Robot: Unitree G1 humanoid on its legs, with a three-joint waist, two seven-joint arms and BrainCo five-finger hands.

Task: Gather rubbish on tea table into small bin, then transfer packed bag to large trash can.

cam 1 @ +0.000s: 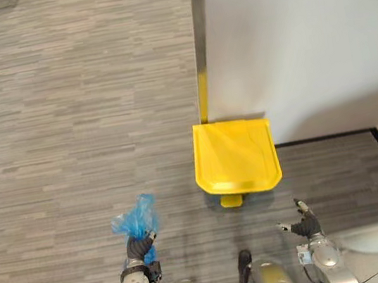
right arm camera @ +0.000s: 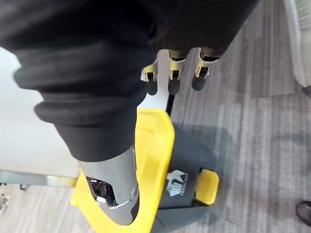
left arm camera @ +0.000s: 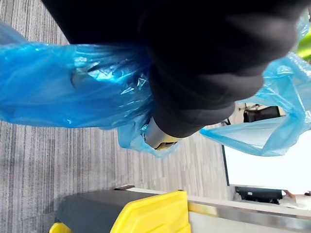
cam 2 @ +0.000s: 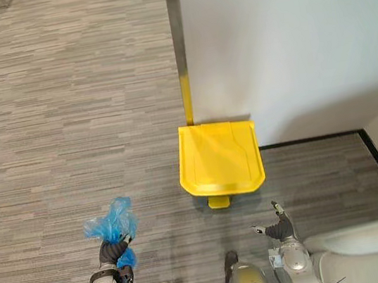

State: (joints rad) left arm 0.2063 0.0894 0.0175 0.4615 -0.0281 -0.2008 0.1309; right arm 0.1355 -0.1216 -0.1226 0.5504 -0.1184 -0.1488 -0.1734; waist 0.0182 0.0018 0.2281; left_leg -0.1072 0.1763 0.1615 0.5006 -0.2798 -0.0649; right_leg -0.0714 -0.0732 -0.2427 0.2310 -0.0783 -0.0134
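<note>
With left hand (cam 1: 140,249), lower left, grasping blue bag (cam 1: 138,217); right hand (cam 1: 305,226) relaxed. Transfer step: must open central trash can (cam 1: 236,154).

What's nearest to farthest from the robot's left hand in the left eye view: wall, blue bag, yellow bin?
1. blue bag, gripped in the left hand.
2. yellow-lidded trash can, ahead, to its right.
3. white wall, behind the can.

The crumpled blue plastic bag (cam 1: 137,219) sticks up out of my left hand (cam 1: 140,249), my fingers curled round it. The yellow-topped large trash can (cam 1: 236,154) (shut) stands against the white wall (cam 1: 302,39), apart from the bag.
</note>
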